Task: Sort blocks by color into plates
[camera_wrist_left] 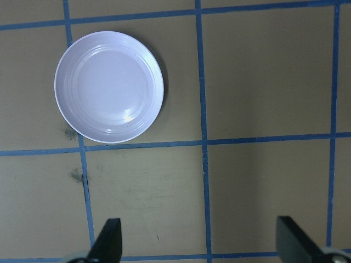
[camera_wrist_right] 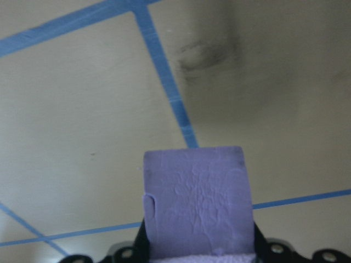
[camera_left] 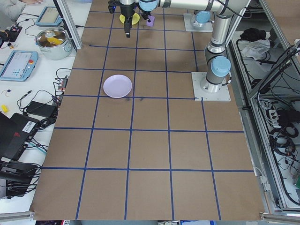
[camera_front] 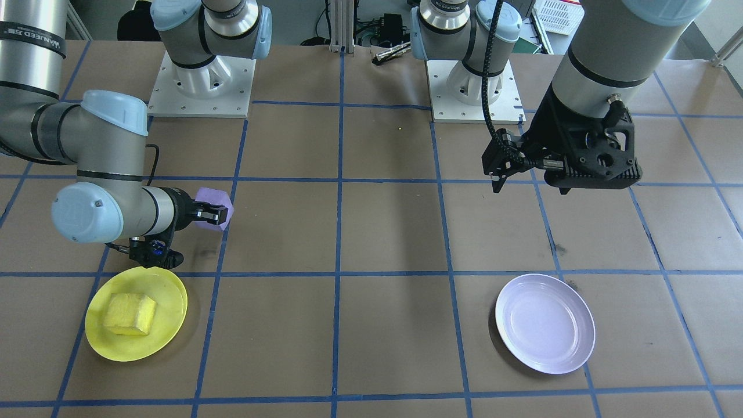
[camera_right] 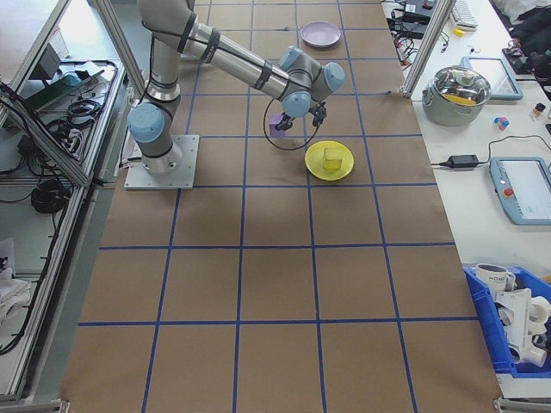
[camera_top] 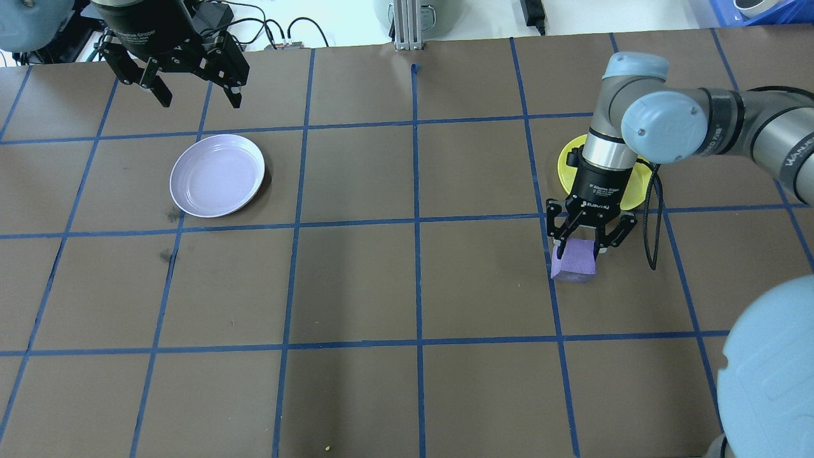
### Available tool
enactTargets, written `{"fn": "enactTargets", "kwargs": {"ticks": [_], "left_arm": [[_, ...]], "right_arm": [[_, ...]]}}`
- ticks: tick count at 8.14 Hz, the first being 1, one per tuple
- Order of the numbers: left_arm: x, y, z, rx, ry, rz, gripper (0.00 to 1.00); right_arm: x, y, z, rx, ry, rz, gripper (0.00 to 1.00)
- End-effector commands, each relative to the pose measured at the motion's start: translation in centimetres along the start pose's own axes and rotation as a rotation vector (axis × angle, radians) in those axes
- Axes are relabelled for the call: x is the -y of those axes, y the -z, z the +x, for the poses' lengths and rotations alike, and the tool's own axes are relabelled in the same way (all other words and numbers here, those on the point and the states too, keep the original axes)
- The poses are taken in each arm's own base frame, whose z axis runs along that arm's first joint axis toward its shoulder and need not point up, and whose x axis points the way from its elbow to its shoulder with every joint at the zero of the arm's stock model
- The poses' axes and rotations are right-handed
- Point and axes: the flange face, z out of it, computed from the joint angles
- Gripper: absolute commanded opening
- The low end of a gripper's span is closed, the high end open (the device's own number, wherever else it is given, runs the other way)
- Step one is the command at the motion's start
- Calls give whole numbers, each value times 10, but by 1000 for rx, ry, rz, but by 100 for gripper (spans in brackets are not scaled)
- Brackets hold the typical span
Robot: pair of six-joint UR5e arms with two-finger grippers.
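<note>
My right gripper [camera_top: 577, 249] is shut on the light purple block [camera_top: 574, 261], held above the brown table just beside the yellow plate [camera_front: 168, 290]. The wrist view shows that purple block [camera_wrist_right: 196, 200] filling the space between the jaws. The yellow block [camera_front: 130, 313] lies in the yellow plate. Across the table stands the lavender plate [camera_top: 217, 174] with nothing in it; it also shows as the lavender plate [camera_wrist_left: 109, 86] in the left wrist view. My left gripper [camera_top: 196, 98] hangs open and empty, high above the table beyond that plate.
Blue tape lines grid the brown paper table [camera_top: 407, 286]. The two arm bases [camera_front: 201, 81] stand at the robot's edge. A pot [camera_left: 52, 40] and tablets sit on a side bench past the table's edge.
</note>
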Motion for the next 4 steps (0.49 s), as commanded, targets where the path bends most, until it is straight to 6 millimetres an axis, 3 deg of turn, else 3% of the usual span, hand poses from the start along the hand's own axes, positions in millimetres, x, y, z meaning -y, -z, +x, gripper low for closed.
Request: {"fn": "enactTargets", "kwargs": {"ticks": [1,3,4], "left_arm": [[-1,0,0,2,2,-1,100],[-2,2,-2,-1,-4,2,100],[-3,4,-2,1,-7,5,100]], "right_arm": [[-28,23,-68,110,-85,34,0],[-62,22,-144,146,-115,42,0],[-69,20,-177,211,-163,42,0]]}}
